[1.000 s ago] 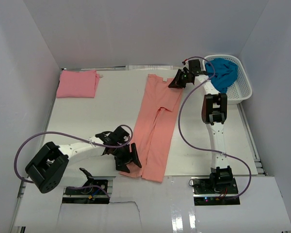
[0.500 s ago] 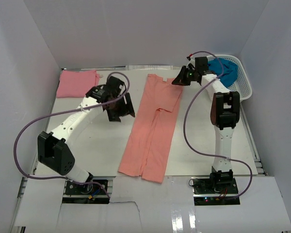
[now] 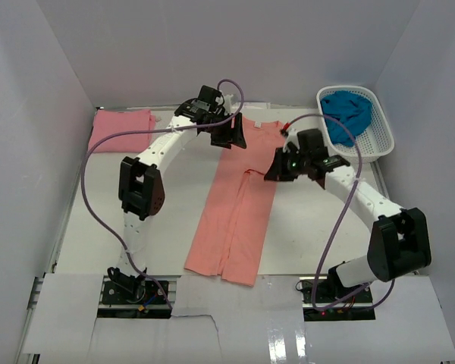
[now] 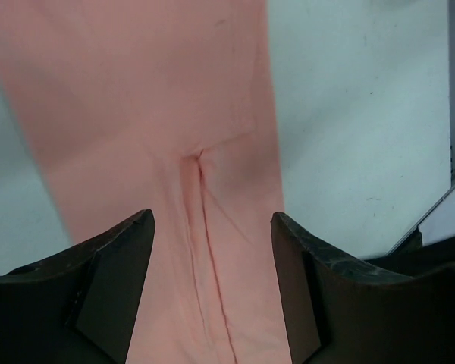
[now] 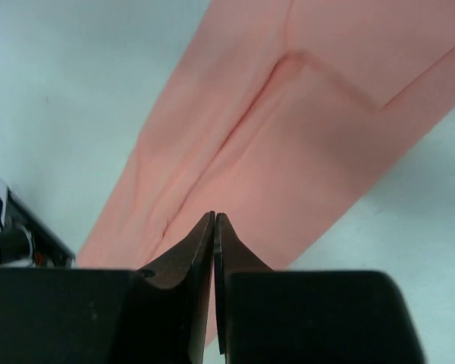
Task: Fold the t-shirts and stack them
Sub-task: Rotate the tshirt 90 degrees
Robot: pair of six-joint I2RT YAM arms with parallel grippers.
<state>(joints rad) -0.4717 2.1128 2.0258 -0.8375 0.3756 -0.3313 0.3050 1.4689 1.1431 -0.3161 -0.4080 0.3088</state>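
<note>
Three t-shirts, two grippers: table stock at this moment

1. Salmon-orange t-shirt (image 3: 239,205). It lies flat at mid-table as a long narrow strip, running from the far edge down toward the near edge and slanting slightly left. The collar end is farthest from the arm bases, and a sleeve flap lies across the upper right part.
2. Pink t-shirt (image 3: 121,130). Folded into a small rectangle at the far left corner of the table (image 3: 167,220), well apart from item 1.
3. Teal-blue t-shirt (image 3: 347,114). Bunched inside the white lattice basket (image 3: 385,140) at the far right.
4. Left gripper (image 3: 231,135). It reaches over the far left part of the salmon-orange t-shirt, near the collar. Its jaws are spread wide, and the left wrist view shows only flat cloth with a crease between the fingers (image 4: 121,288). Contact with the cloth cannot be told.
5. Right gripper (image 3: 277,168). It sits over the right edge of the same shirt, beside the sleeve flap. Its fingers (image 5: 201,250) are pressed together with nothing pinched between them.
</note>
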